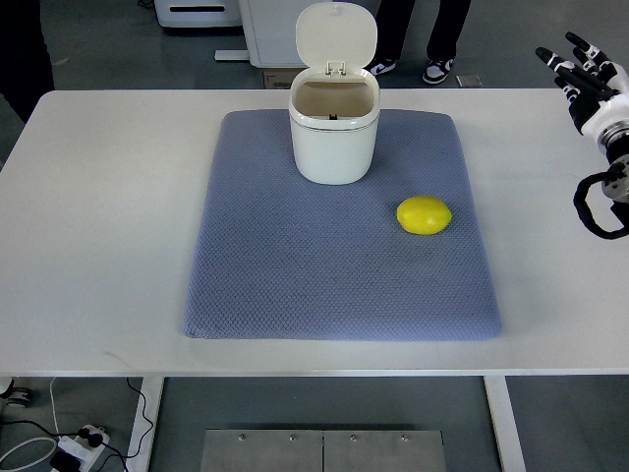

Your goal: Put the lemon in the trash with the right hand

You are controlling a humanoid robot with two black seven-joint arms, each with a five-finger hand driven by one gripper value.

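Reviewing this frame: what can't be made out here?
- Top view: trash bin bottom is hidden by its own rim and walls, so its contents are unknown.
- Right hand: arm cut off by the right edge.
- Left hand: out of frame.
- Lemon underside faces the mat.

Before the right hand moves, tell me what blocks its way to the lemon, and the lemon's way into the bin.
Nothing visible. The right hand hangs open at the table's right edge, with bare table and mat between it and the lemon. The bin stands behind and left of the lemon, its lid up.
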